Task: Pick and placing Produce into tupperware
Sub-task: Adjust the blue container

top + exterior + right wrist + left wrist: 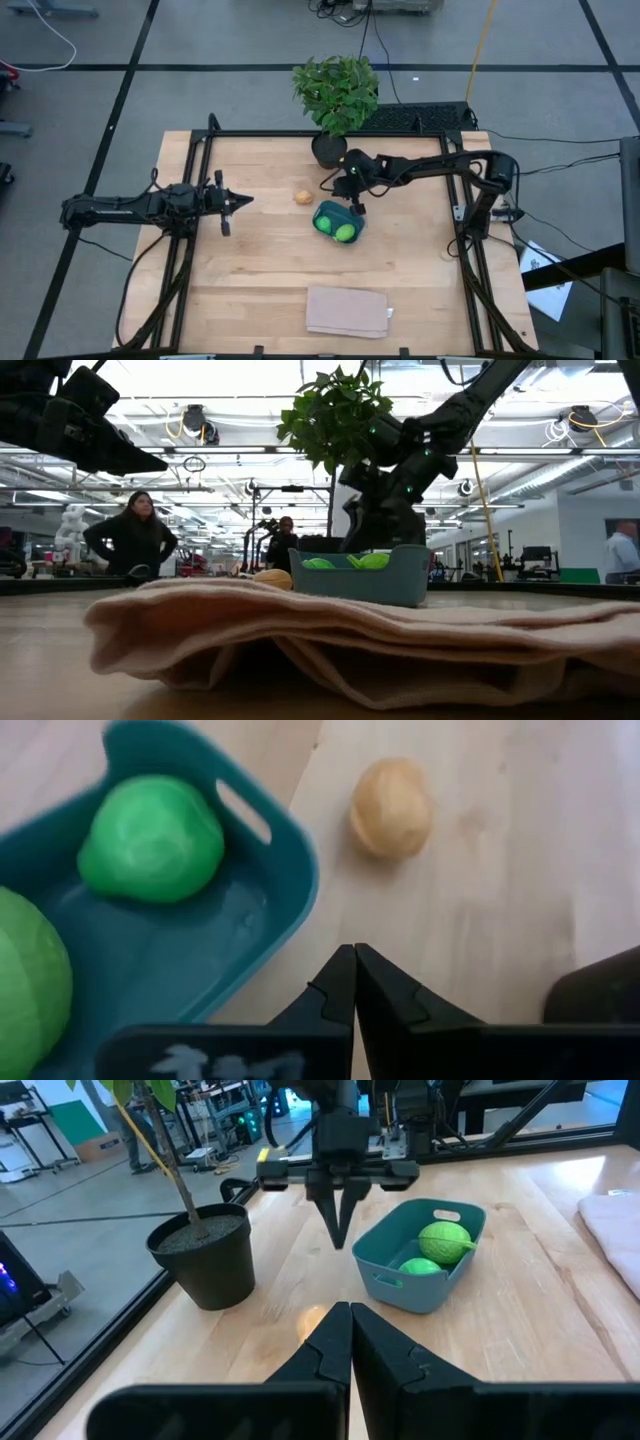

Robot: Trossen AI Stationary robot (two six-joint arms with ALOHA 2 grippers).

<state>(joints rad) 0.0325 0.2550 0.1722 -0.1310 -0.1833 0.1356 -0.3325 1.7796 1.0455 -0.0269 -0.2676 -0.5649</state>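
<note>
A pale wooden tabletop (260, 260) in a workshop with a grey floor, seen from above: one teal tupperware (339, 222) sits near the middle, holding two green produce pieces (344, 232), while one orange-tan piece (302, 196) lies on the bare wood just beside it, toward the left edge. A potted plant (336, 95) stands at the far edge and a folded tan cloth (347, 311) near the front edge. The right tool (357, 208), clenched and empty, hangs at the tupperware's far rim. The left tool (226, 203), likewise clenched on nothing, waits near the left edge.

At tabletop level, the cloth (350, 635) fills the foreground, the tupperware (362, 577) behind it; three people stand in the room beyond.

The left wrist camera shows the right tool (339, 1230) pointing down beside the tupperware (425, 1260).

The right wrist camera shows the orange-tan piece (391, 806) clear of the teal rim (295, 870).
</note>
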